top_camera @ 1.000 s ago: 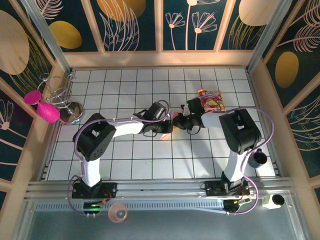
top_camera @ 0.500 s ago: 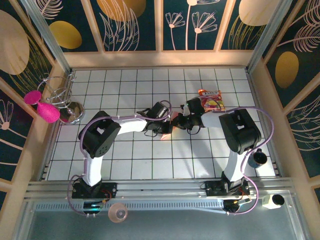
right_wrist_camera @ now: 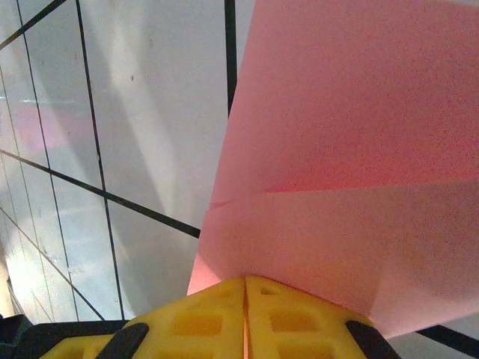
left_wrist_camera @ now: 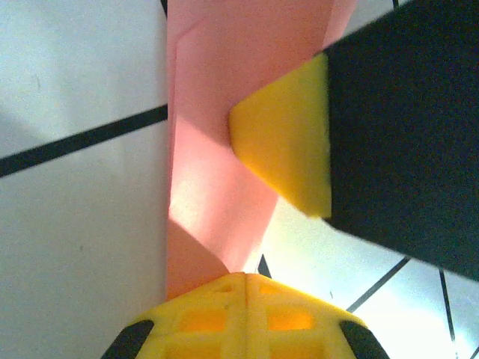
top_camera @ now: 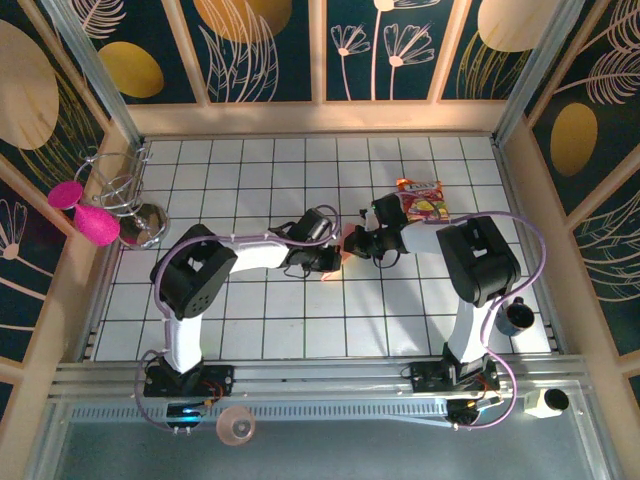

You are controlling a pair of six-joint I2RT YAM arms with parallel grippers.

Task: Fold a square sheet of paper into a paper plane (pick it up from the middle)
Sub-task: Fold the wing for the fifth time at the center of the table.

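Note:
The square sheet of paper (left_wrist_camera: 213, 157) is salmon pink and folded into a narrow creased strip above the white tiles. My left gripper (left_wrist_camera: 247, 278) is shut on its lower end. My right gripper (right_wrist_camera: 245, 281) is shut on another part of the same paper (right_wrist_camera: 352, 142), which spreads up and right with a crease across it. In the left wrist view, one yellow fingertip (left_wrist_camera: 288, 146) of the right gripper presses on the strip's right edge. In the top view the left gripper (top_camera: 333, 257) and right gripper (top_camera: 351, 243) meet tip to tip mid-table, hiding most of the paper (top_camera: 329, 269).
A red-and-yellow snack packet (top_camera: 424, 201) lies just behind the right arm's wrist. A wire rack (top_camera: 125, 190) with magenta discs (top_camera: 85, 215) stands at the far left. A dark cup (top_camera: 517, 316) sits by the right wall.
The left gripper's jaws have closed fully on the paper. It has moved slightly while the right gripper has stayed still, and less pink shows between them from above.

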